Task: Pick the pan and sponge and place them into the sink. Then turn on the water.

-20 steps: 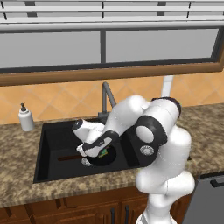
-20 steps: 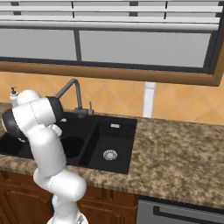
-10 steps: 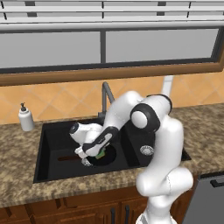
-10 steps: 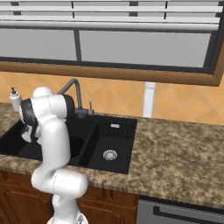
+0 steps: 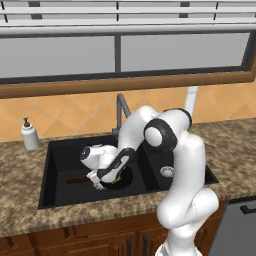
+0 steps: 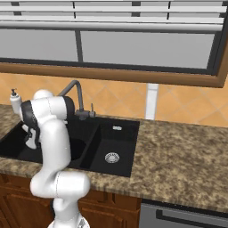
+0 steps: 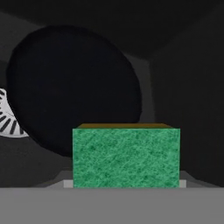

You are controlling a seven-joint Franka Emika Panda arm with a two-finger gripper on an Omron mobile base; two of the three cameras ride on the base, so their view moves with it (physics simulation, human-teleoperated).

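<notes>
The pincer grasps the green sponge low inside the sink, just above the pan, so it will land inside.

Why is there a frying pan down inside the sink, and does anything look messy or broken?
Nothing looks spilled or broken. The black pan lies flat in the larger basin of the sink, partly covering its silver drain, and the tool hangs just above it with the green sponge between its fingers. The faucet looks dry.
</notes>
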